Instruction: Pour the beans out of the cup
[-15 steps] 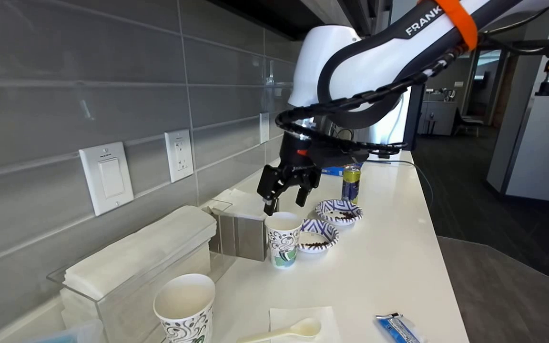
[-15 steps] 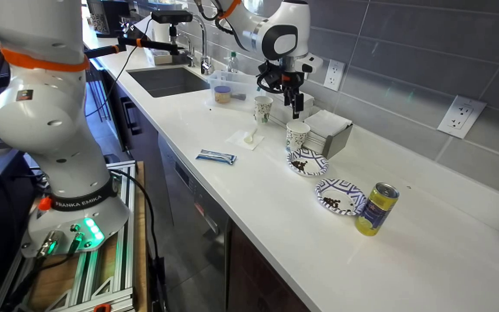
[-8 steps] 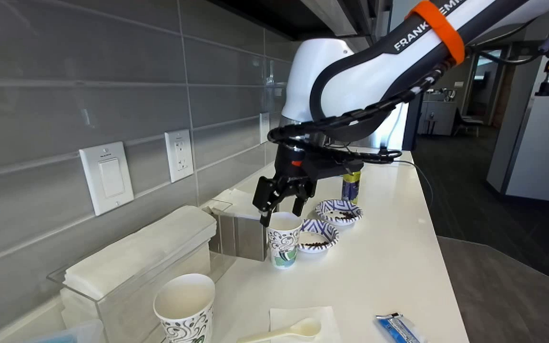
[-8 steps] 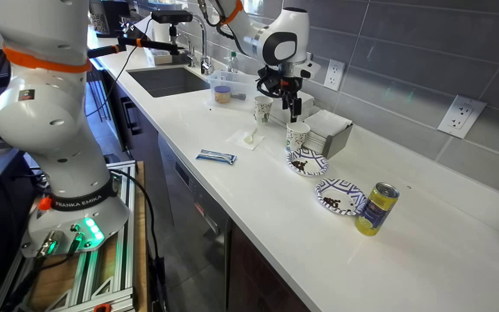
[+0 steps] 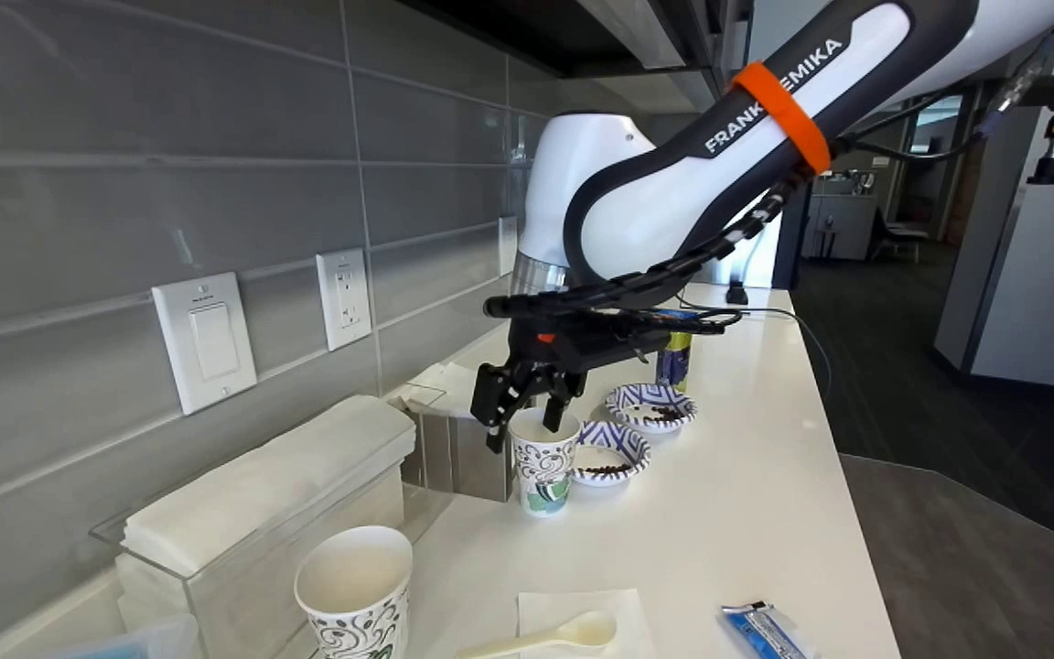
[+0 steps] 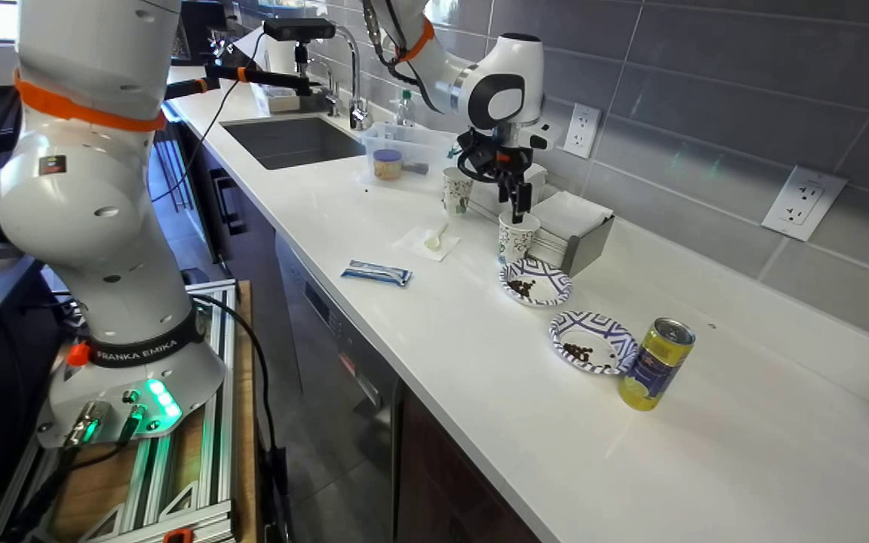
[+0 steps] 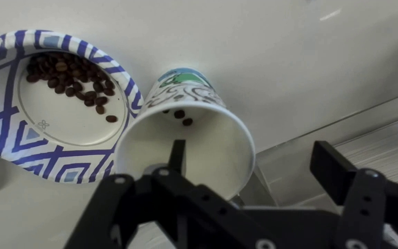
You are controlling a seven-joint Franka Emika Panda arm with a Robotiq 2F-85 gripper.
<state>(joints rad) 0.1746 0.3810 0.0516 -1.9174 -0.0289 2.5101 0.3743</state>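
You're in a kitchen here!
There's your sink [image 6: 291, 142], there's the tap [image 6: 356, 83], white counter [image 6: 480, 369] running along a tiled wall [image 6: 706, 90]!

In the wrist view the gripper [image 7: 250, 162] is astride the rim of the cup [image 7: 216, 147], which stands upright on the worktop [image 5: 719, 513]; a few beans [image 7: 179, 114] lie at the bottom of the cup. Left of the gripper, just beside the cup, sits a bowl [image 7: 68, 117] with more beans in it. In an exterior view the napkin box [image 5: 458, 458] is just left of the gripper. Behind the gripper there, past that bowl, comes a farther bowl [image 5: 650, 395], also with beans in it, and behind that a can [image 5: 673, 366]. Well before the gripper and to its left stands another paper cup [image 5: 358, 599]; before the gripper and slightly right, a spoon [image 5: 589, 630] lies on a napkin [image 5: 634, 631]; farther right lies a packet [image 5: 765, 631].
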